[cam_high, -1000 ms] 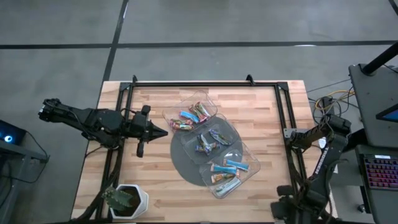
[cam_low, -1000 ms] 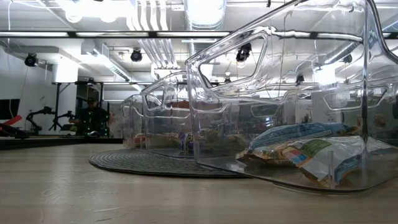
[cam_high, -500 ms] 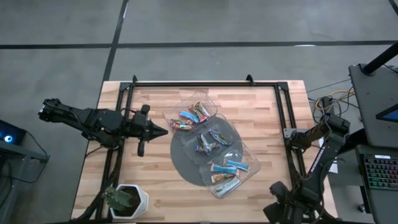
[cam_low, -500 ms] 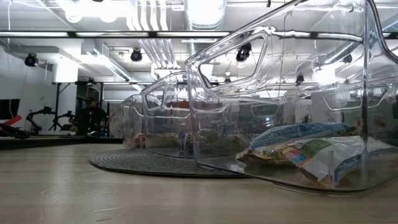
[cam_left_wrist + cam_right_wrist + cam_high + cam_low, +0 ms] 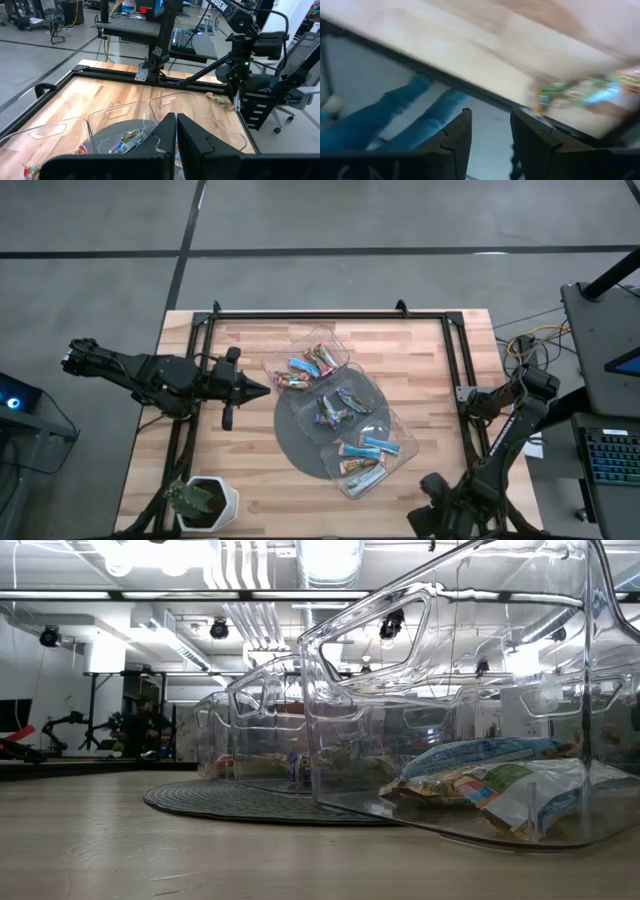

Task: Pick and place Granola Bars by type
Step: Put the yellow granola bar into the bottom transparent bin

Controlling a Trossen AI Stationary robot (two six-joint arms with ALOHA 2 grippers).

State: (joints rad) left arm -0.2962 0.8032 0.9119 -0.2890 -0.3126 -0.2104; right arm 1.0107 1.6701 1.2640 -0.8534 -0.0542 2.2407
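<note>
Jaws: left gripper (image 5: 176,131) closed, Granola Bars (image 5: 126,139) beyond; right gripper (image 5: 490,131) parted, empty.

Right gripper (image 5: 432,515) barely caught at the near edge of the high view, partly cut off, fingertips lost in dark shapes. Right wrist view heavily smeared: green wrapper (image 5: 580,92) just a streak, type unreadable. Nearest clear tray (image 5: 470,690) cropped at the low view's right edge. Far-off person (image 5: 140,730) too small to make out.
</note>
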